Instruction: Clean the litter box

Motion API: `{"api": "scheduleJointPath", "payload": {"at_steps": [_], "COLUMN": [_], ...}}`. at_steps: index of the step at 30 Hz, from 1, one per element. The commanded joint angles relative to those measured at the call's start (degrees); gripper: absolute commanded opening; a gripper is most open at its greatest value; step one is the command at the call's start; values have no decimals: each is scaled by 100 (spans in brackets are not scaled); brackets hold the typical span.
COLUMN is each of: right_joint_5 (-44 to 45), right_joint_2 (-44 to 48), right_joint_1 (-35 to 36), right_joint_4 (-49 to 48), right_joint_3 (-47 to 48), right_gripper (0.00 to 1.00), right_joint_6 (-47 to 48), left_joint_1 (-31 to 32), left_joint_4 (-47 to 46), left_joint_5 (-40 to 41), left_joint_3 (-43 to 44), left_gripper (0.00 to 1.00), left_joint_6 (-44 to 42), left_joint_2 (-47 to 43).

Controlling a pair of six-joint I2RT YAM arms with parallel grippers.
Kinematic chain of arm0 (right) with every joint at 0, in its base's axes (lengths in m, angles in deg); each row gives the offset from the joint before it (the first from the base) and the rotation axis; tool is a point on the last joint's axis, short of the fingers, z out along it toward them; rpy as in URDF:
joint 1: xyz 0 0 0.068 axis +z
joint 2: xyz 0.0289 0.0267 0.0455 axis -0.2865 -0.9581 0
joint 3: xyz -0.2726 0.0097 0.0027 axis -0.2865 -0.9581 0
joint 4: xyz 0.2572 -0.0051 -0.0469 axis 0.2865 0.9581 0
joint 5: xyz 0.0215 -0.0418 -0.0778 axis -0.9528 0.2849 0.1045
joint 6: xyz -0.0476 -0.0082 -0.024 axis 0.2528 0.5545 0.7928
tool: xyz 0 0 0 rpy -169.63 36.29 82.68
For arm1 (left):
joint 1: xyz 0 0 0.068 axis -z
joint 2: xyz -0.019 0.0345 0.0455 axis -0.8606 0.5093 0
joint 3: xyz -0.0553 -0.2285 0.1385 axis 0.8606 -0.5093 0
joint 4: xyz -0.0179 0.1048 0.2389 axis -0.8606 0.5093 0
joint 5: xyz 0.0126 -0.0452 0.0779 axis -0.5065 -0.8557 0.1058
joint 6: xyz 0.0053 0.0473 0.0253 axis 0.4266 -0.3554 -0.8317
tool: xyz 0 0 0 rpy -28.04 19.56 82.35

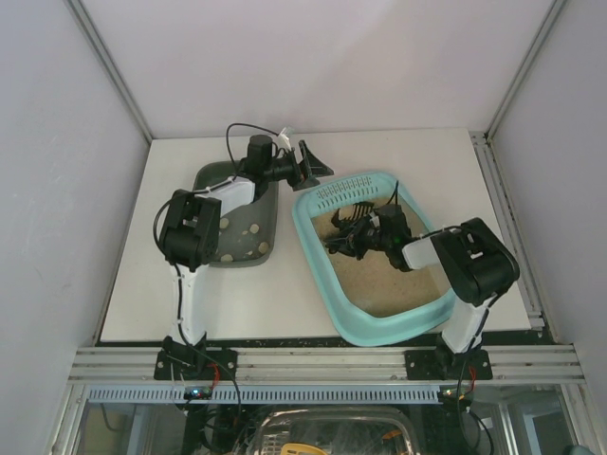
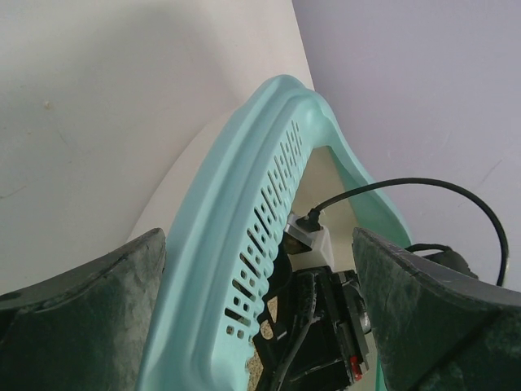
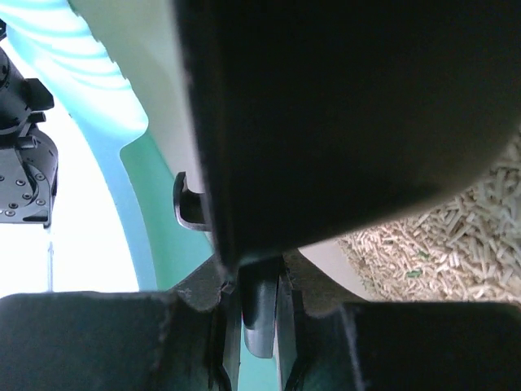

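1. Biggest first: the white table [image 1: 285, 303] carries everything, walled in by pale panels.
2. The litter box [image 1: 315, 256] sits right of centre on the table, turned at an angle. Its slotted grille [image 1: 356, 192] is at the far end and tan litter [image 1: 398, 284] fills the near part.
3. Just beside it on the left lies a dark tray [image 1: 268, 213], close to the box's far corner but apart from it.
4. The left arm stretches over that dark tray, and the left gripper [image 1: 317, 161] hangs past the tray's far right corner. It is gaping wide with nothing in it. Its wrist view shows the two fingers [image 2: 89, 326] spread to either side, with the box's grilled rim between them.
5. The right arm reaches into the litter box from the near right. The right gripper [image 1: 365, 235] is clamped tight on a black scoop [image 1: 346, 223].
6. The wrist camera is filled by the scoop's dark back, with its handle pinched between the fingers [image 3: 98, 342]. Litter shows at the right.
7. Smallest: a few pale lumps [image 1: 251, 230] rest on the dark tray's floor.
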Motion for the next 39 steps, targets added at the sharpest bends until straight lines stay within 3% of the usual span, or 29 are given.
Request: {"api": "scheduleJointPath", "payload": {"at_steps": [1, 6, 12, 26, 31, 39], "right_joint_5": [-33, 202, 206, -800, -886, -1459], "right_joint_2": [-404, -854, -1096, -1439, -1809, -1774], "right_joint_1": [130, 216, 236, 142, 21, -31], "right_joint_4": [-1946, -3623, -4498, -4539, -4959, -4294], "right_joint_3": [-357, -774, -832, -675, -502, -60], "right_gripper": [0, 0, 0, 0, 0, 0], "right_joint_6": [-539, -924, -792, 234, 88, 452], "left_joint_1": [-21, -27, -27, -25, -23, -27], "left_joint_4": [-261, -310, -324, -324, -348, -293], "left_joint_5": [-120, -121, -146, -113, -95, -127], "left_joint_3": [-168, -310, -356, -269, -272, -256], "left_gripper": [100, 100, 100, 100, 100, 100], "left_joint_6": [27, 20, -15, -11, 28, -12], "left_joint_2": [-452, -486, -487, -398, -385, -360]}}
